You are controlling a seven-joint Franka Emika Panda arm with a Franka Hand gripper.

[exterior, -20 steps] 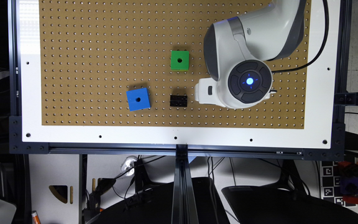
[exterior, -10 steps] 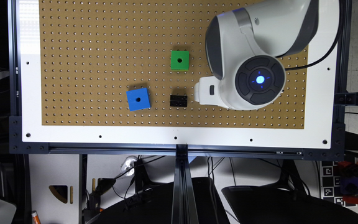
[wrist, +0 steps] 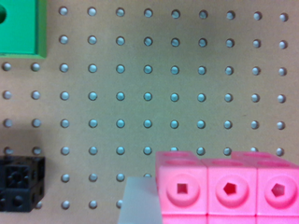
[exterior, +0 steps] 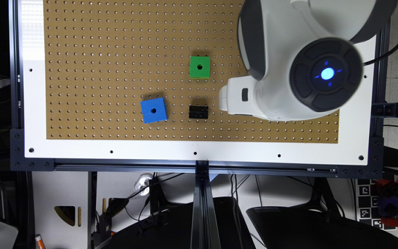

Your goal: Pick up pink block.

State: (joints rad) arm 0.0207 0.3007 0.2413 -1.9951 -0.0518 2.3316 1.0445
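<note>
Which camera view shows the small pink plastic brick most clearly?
The wrist view shows it best: the small bright pink plastic brick sits close to the camera, with a row of three round studs visible. In the exterior view, the large white robot arm covers the part of the brown pegboard where the brick would be.

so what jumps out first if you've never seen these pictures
The big white robot arm with its glowing blue light looms over the pegboard's far side on the exterior view's right. In the wrist view the bright pink block sits close up. The green cube, blue cube and black brick dot the board.
</note>
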